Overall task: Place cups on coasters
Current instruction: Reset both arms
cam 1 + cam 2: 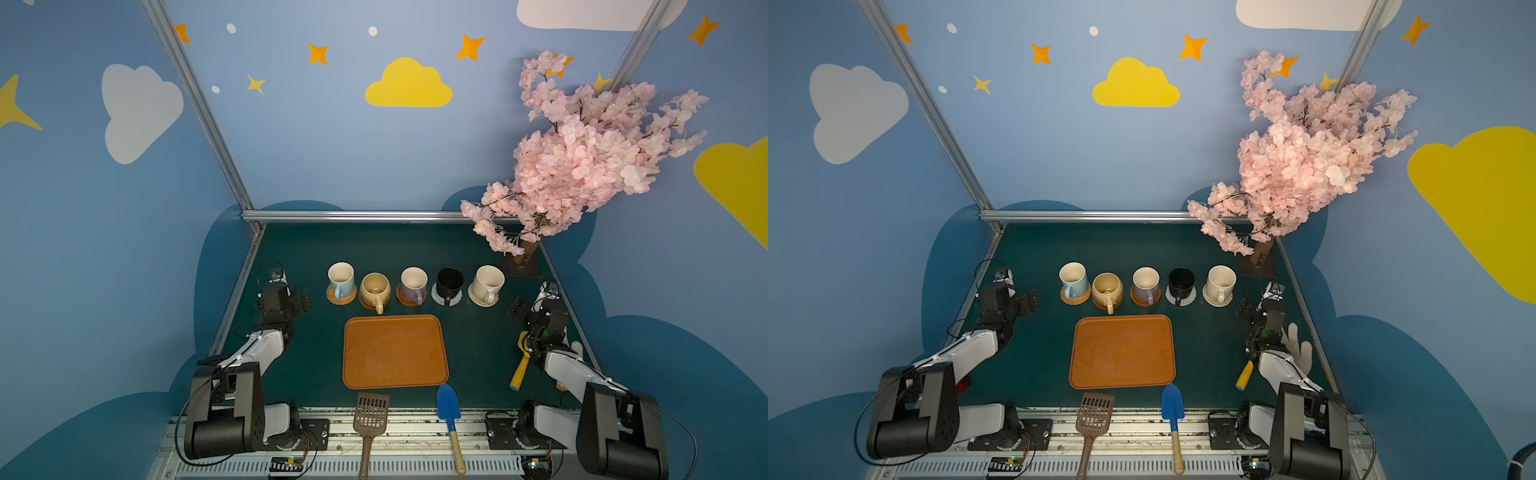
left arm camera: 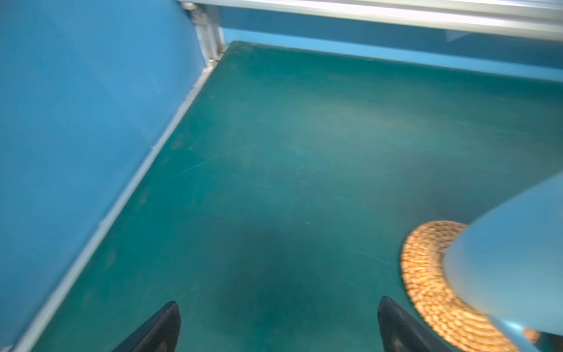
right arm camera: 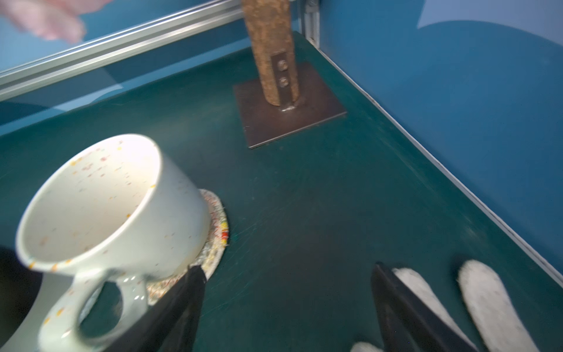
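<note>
Five cups stand in a row, each on a coaster, in both top views: light blue (image 1: 340,277) on rattan (image 1: 341,296), tan (image 1: 375,288) on dark wood (image 1: 365,306), lavender (image 1: 414,281) on dark wood (image 1: 402,298), black (image 1: 449,281) on grey rope (image 1: 457,300), cream (image 1: 488,281) on rope (image 1: 473,296). My left gripper (image 1: 301,300) is open and empty, left of the blue cup (image 2: 511,259) and its rattan coaster (image 2: 426,274). My right gripper (image 3: 286,269) is open and empty over bare mat, right of the cream cup (image 3: 115,207).
An orange tray (image 1: 395,351) lies empty in front of the row. A brown slotted scoop (image 1: 370,415) and a blue trowel (image 1: 449,405) lie at the front edge. A yellow-handled tool (image 1: 521,368) and a white glove (image 1: 1298,349) lie under the right arm. The blossom tree's base (image 3: 289,112) stands back right.
</note>
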{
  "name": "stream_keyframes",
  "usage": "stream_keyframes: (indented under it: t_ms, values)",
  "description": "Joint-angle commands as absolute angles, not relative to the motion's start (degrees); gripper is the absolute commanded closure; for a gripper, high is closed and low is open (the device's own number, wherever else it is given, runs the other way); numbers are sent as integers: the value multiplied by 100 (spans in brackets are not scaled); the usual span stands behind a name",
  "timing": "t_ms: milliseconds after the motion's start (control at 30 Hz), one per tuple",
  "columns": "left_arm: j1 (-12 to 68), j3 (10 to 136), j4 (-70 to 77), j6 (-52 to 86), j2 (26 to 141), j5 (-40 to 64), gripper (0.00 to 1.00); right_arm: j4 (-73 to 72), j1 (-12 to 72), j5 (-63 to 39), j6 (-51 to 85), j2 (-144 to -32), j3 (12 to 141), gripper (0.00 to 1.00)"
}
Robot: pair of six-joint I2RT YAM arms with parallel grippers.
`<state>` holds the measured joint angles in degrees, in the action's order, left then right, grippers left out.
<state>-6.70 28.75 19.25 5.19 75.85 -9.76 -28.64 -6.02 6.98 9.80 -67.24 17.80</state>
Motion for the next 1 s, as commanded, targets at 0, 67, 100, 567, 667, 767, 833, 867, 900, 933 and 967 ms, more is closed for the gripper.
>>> stream_keyframes:
  t_ms: [0,67,100,567,667,767,833,867,900,933,967]
  values:
    - [-677,2748,2674,641,7714,-413,0,-3722,-408,565,585,-6975,1689,15]
    - [-660,2676,2920,611,7868,-262,0,-3806,-313,483,494,-7032,1716,16]
    - [-655,2664,3023,573,7936,-145,0,-3985,-283,467,467,-7102,1694,16]
    - [-290,2529,4072,208,8635,18,0,-4855,222,413,83,-7951,1848,15]
    - [-221,2484,4205,106,8704,56,0,-4987,277,472,35,-8123,1855,15]
    - [-213,2418,4359,88,8757,62,0,-5315,284,459,17,-8435,1838,15]
    - [-211,2410,4355,88,8755,62,0,-5359,304,481,21,-8486,1840,14]
    - [-212,2421,4351,88,8761,62,0,-5274,308,466,0,-8556,1895,14]
    - [-211,2425,4359,87,8762,62,0,-5420,299,420,0,-8656,1897,14]
    - [-210,2424,4351,83,8762,62,0,-5442,305,389,-45,-8737,1926,14]
    - [-208,2423,4351,82,8757,62,0,-5423,303,403,-38,-8747,1959,14]
